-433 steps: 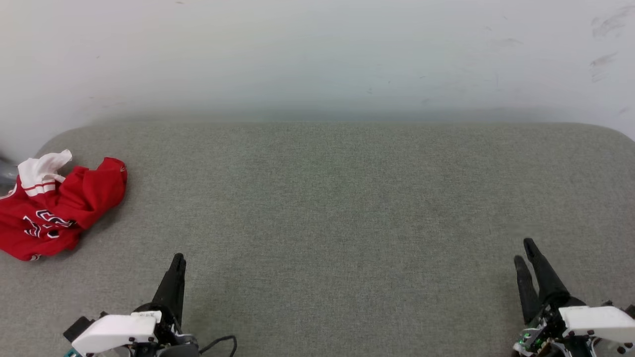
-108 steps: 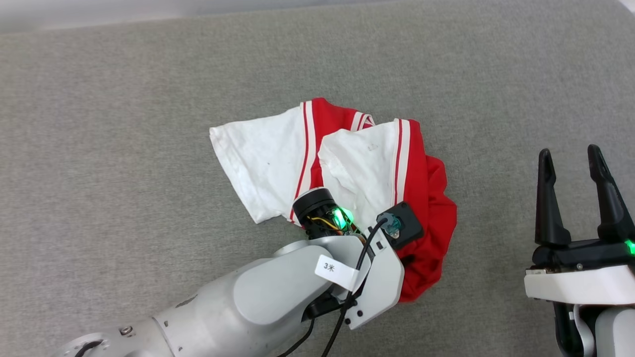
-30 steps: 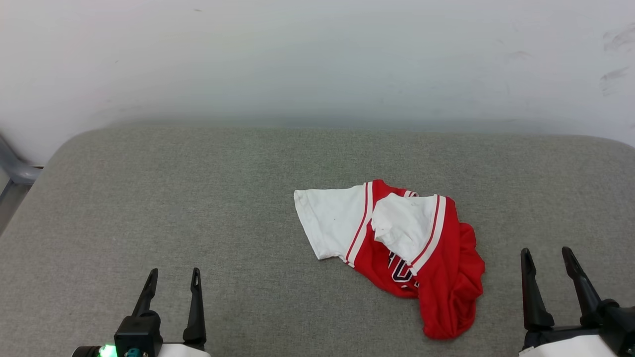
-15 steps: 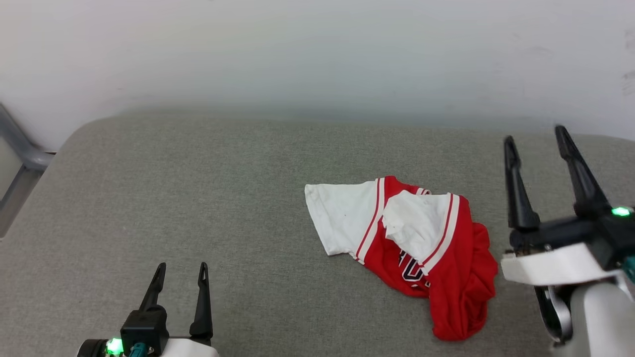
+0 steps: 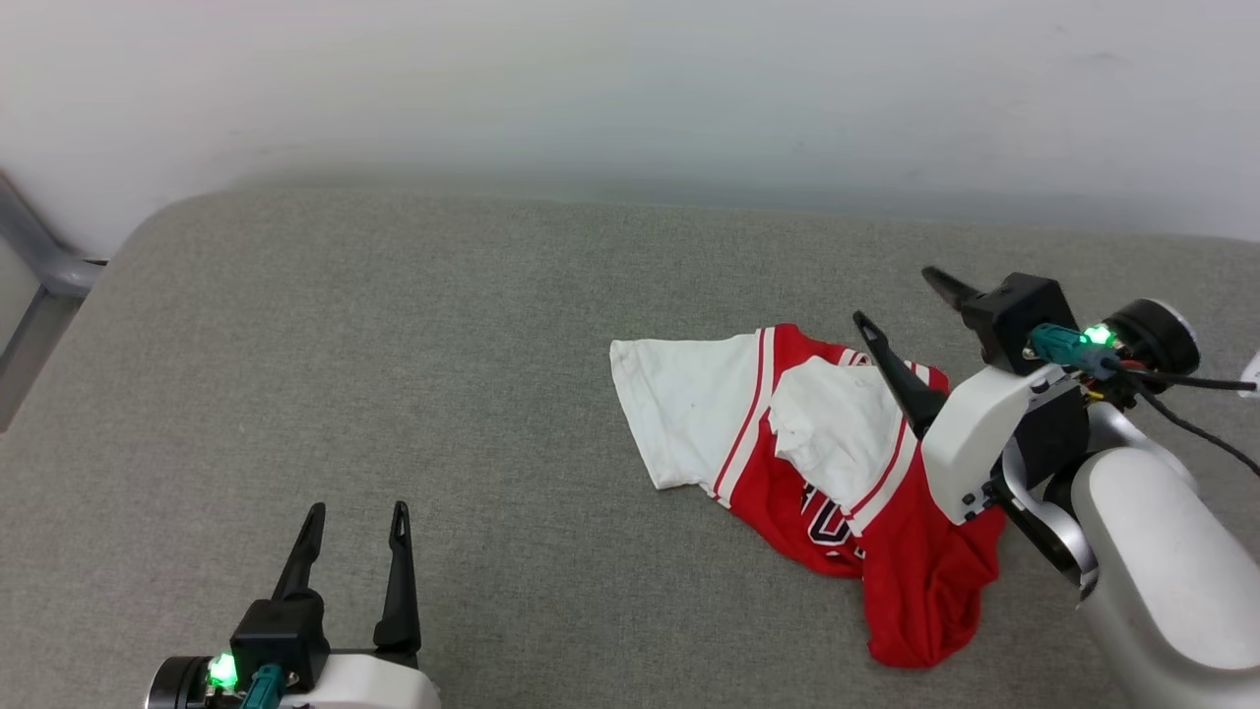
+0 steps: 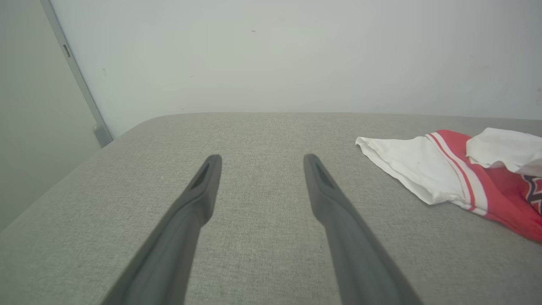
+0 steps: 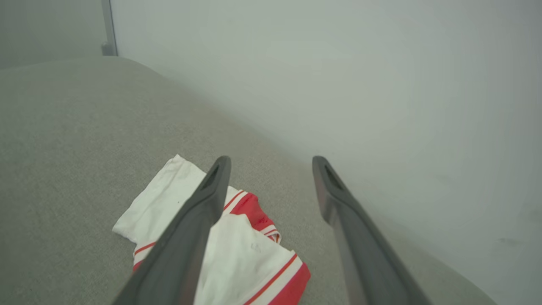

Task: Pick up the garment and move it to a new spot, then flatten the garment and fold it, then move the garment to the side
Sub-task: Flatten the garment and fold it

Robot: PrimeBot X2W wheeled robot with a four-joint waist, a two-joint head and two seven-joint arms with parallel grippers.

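Red-and-white shirt (image 5: 787, 463) lies crumpled on grey pad (image 5: 394, 345), right of centre, mid-depth: white sleeves to the left and on top, red body bunched toward near right, dark lettering partly showing. R gripper (image 5: 896, 295) hangs over the shirt's far right edge, fingers spread wide w/ nothing between them, pointing far-left; can't tell if the lower finger touches cloth. L gripper (image 5: 356, 510) sits at near left, well apart from the shirt, fingers also spread, empty, pointing toward the white wall (image 5: 591, 89).

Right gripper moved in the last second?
Yes. The right gripper swung forward and left: from right of the red jersey to above its far edge.
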